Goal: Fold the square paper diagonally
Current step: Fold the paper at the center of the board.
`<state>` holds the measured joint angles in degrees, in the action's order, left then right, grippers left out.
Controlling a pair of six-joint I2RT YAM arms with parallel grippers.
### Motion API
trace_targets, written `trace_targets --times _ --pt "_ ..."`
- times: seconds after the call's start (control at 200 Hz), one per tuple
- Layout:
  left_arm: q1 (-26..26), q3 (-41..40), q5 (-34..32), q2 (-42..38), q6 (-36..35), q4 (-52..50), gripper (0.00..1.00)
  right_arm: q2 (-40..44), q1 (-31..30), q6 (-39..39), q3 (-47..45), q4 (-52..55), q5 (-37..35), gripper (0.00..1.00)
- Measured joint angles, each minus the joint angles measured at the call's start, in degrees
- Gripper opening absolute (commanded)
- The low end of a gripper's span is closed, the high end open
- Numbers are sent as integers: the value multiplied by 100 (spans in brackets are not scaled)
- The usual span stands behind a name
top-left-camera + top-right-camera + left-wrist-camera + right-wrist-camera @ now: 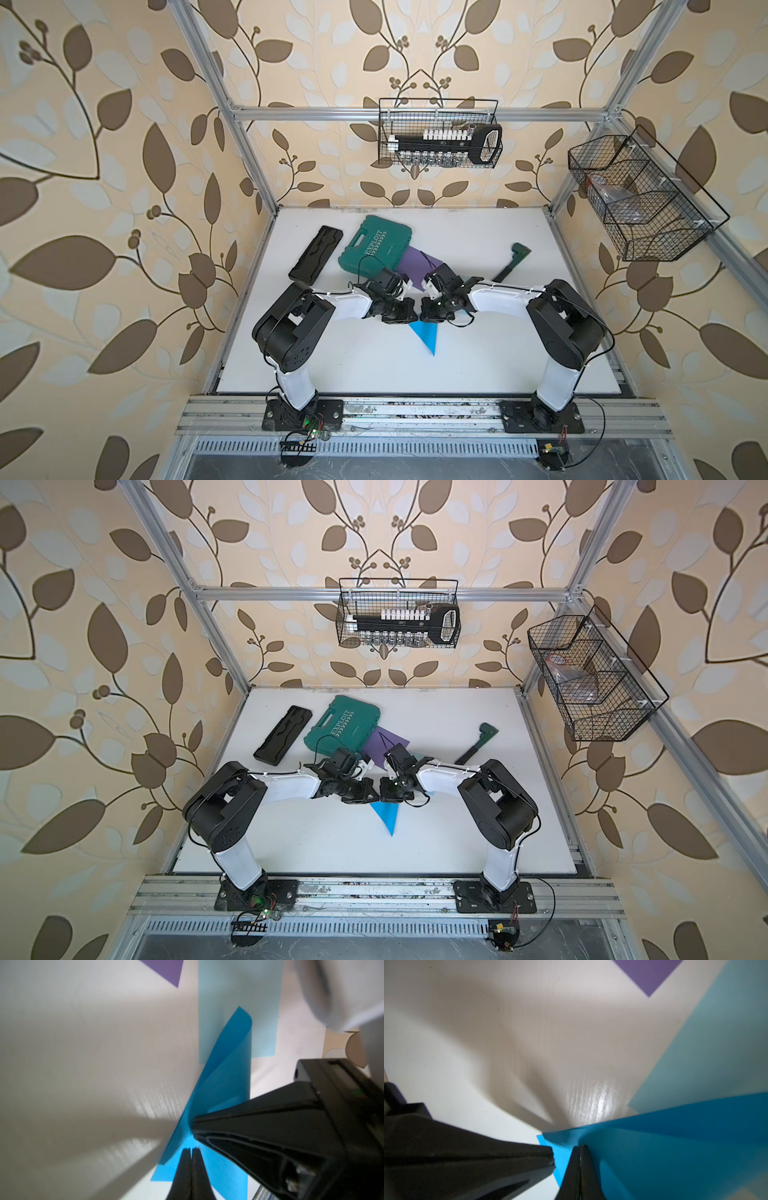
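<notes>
Overhead, a white tabletop [374, 365] sits inside an aluminium frame [415, 113], with beige wallpaper printed in brown leaves [104, 208] on every side. A black wire basket [390, 124] hangs on the back rail, and a second black wire basket [648, 232] hangs on the right-hand rail. At the far side of the table lies a green plastic tool case [374, 245] with "EXPLOIT" moulded across its lid; the smaller print beside it is too small to read. A long black moulded tray [316, 257] lies near the case, and a purple paper sheet [419, 266] shows from under the case's edge. A pale blue paper sheet [239, 991] lies flat beyond the arms.

The bright blue square paper [426, 336] lies near the table's middle. In both top views it shows as a triangle pointing toward the robot bases. In the wrist views one flap is turned over the rest, bowed and loose rather than pressed flat.

The left gripper [191, 1150] has its jaws closed together, tips down on the blue paper. The right gripper [580, 1148] is likewise closed, tip against the turned flap, just beside the left one.
</notes>
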<state>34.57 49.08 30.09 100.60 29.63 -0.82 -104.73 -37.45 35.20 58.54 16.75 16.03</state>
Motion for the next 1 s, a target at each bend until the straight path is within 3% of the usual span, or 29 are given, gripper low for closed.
trace_targets --times 0.35,1.0 --pt "0 -48 17 98 -2 9 0 4 -4 17 0 9 0 4" --pt "0 -31 103 146 -68 22 0 581 -4 66 0 229 4 19"
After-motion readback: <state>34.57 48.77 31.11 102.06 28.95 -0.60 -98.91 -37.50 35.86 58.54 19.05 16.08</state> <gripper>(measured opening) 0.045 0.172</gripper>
